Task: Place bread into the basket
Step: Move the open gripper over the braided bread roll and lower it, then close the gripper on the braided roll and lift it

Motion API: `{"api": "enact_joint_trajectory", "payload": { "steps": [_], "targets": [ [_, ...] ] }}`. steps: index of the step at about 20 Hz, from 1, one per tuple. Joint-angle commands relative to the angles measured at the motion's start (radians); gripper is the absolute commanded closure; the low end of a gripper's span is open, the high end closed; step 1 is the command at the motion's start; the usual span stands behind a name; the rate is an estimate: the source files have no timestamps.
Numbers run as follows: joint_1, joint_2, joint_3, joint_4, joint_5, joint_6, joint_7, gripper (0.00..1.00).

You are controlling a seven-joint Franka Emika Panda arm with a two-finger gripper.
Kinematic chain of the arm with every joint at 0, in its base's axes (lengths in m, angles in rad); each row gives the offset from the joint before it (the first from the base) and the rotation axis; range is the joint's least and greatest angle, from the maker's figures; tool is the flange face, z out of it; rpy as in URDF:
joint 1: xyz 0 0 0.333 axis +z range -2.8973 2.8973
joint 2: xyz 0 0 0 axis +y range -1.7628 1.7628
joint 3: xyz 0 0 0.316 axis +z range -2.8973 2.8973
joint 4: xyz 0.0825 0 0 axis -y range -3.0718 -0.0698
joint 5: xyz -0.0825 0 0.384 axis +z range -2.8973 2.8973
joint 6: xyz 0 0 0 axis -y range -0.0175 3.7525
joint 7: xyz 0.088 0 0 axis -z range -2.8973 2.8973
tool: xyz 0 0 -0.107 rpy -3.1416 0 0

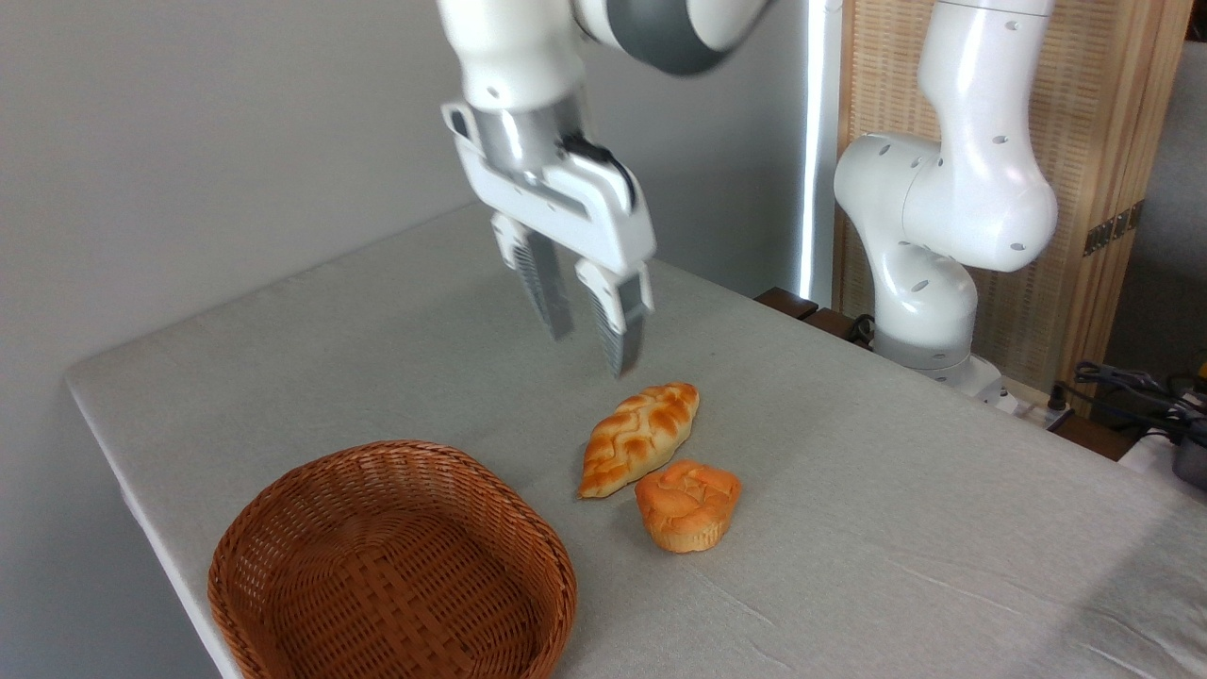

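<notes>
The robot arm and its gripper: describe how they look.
The glossy white jointed arm has rounded segments, small dark holes and a grey joint band. The two-finger gripper has a white block body, a silver metal collar, a black cable and two grey ribbed fingers.

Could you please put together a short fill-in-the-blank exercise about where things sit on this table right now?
1. The wicker basket holds ____ items.
2. The braided bread lies on the ____, not in the basket.
3. The end effector hangs above the table with its fingers ____, holding nothing.
4. The round bun sits to the ____ of the basket in the picture.

Missing words: no; table; open; right
</notes>
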Motion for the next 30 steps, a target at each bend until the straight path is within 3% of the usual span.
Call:
{"api": "enact_joint_trajectory", "payload": {
  "steps": [1, 7, 8, 10, 11, 22, 25, 30],
  "targets": [
    [-0.001, -0.053, -0.008, -0.186, 0.004, 0.097, 0.041, 0.00],
    [-0.001, -0.027, -0.016, -0.275, 0.011, 0.220, 0.042, 0.00],
    [-0.001, -0.025, -0.018, -0.282, 0.011, 0.231, 0.042, 0.04],
    [-0.001, -0.019, -0.019, -0.283, 0.011, 0.244, 0.042, 0.46],
    [-0.001, -0.019, -0.019, -0.283, 0.011, 0.251, 0.040, 0.60],
    [-0.010, 0.003, -0.019, -0.258, 0.010, 0.251, 0.040, 0.61],
    [-0.010, 0.018, -0.018, -0.148, 0.005, 0.205, 0.028, 0.61],
    [-0.017, 0.156, -0.010, 0.148, -0.001, 0.087, 0.028, 0.60]
  ]
}}
